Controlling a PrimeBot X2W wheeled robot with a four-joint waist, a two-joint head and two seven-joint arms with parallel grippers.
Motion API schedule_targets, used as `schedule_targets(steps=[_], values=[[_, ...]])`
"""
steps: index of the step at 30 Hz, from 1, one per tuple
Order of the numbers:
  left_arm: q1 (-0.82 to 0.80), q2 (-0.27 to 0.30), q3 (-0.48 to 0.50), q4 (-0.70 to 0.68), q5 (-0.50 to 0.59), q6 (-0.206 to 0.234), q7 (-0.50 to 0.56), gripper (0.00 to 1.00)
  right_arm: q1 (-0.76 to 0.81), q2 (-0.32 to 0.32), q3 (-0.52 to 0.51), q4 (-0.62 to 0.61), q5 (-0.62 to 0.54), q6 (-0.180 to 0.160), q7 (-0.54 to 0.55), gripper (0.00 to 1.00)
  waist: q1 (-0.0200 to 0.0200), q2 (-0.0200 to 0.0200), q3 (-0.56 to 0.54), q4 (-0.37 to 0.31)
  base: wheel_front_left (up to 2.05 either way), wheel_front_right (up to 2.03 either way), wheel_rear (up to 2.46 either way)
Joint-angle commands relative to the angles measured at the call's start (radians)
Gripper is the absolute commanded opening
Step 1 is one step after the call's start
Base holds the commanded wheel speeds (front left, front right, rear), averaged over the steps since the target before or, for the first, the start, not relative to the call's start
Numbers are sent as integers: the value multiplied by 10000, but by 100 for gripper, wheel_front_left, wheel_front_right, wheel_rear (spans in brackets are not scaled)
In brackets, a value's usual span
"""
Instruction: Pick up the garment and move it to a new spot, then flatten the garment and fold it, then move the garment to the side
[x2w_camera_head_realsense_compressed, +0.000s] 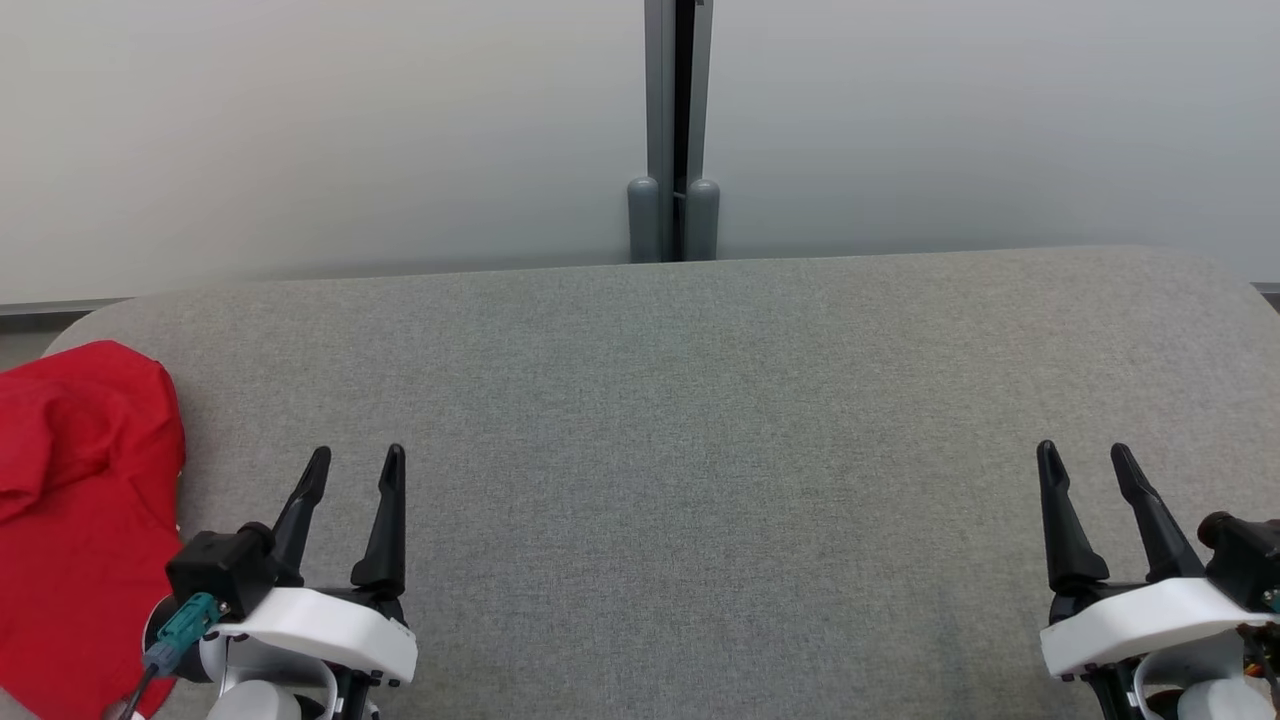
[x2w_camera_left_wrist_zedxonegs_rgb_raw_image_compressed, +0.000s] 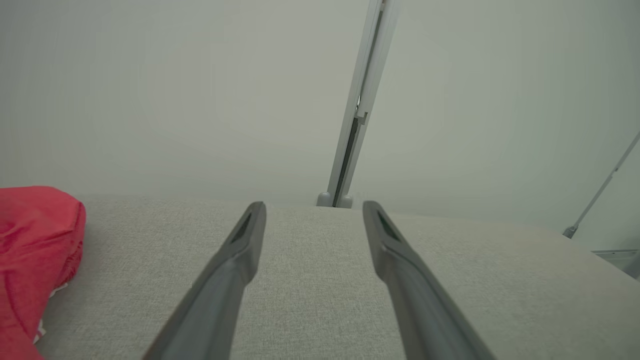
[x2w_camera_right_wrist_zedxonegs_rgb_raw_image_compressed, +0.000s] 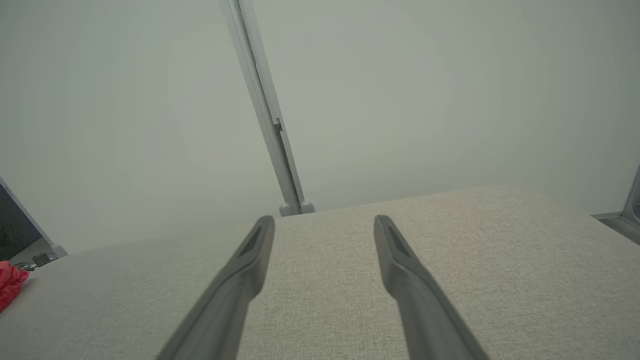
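The red garment (x2w_camera_head_realsense_compressed: 85, 500) lay bunched at the table's (x2w_camera_head_realsense_compressed: 700, 450) left edge, just beside the left gripper (x2w_camera_head_realsense_compressed: 357, 455). That and the right gripper (x2w_camera_head_realsense_compressed: 1082, 448), well apart, stood spread and empty. A shallow pinch might catch one layer, or drag cloth off the edge.

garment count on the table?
1. The red garment lies bunched at the table's left edge, beside the left hand. It runs out of frame there, so more could be hidden.
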Motion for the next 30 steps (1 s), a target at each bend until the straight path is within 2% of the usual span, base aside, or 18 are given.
schedule_targets(steps=[1, 23, 30], values=[[-179, 72, 26, 14, 209, 64, -85, 100, 51, -80, 4, 1, -199, 0, -112, 100, 0, 0, -1, 3, 0, 0, 0], [-257, 48, 138, 613, 1574, 14, -496, 100, 78, 19, -53, 171, -1328, 0, -305, 100, 0, 0, 105, 58, 0, 0, 0], [-246, 24, 181, 651, 1495, -13, -496, 100, 98, 66, -132, 161, -1214, 0, -258, 100, 0, 0, 128, 120, 0, 0, 0]])
